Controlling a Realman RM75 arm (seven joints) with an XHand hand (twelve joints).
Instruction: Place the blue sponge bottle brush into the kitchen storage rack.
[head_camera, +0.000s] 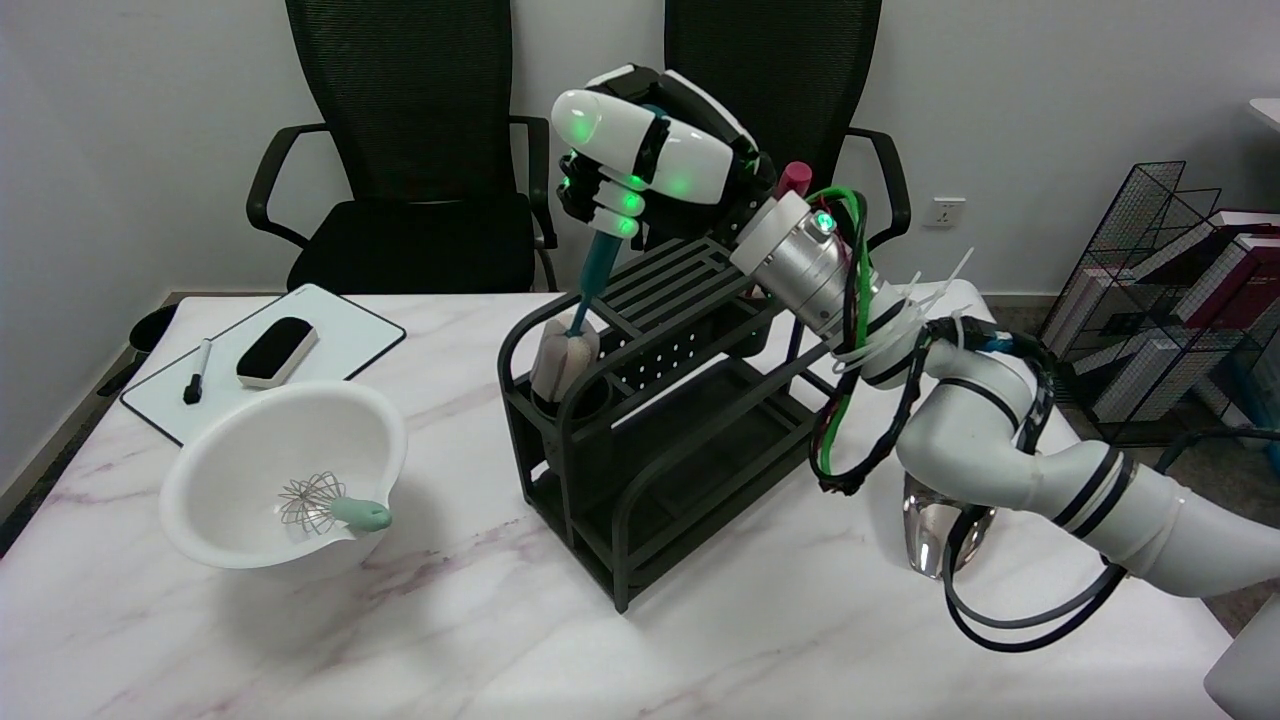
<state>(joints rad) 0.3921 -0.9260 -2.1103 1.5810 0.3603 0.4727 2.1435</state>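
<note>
My right hand (640, 170) hangs above the left end of the dark kitchen storage rack (650, 420) and grips the teal handle of the bottle brush (595, 275). The brush hangs nearly upright, tilted a little. Its pale sponge head (562, 355) sits partly inside the round cup holder (570, 400) at the rack's left corner. The top of the handle is hidden inside the hand.
A white bowl (230, 450) with a small whisk (330, 503) stands at the left. Behind it lies a whiteboard (340, 335) with an eraser (276, 351) and a marker (197, 371). A shiny metal object (925, 535) stands under the right arm. Two black chairs stand behind the table.
</note>
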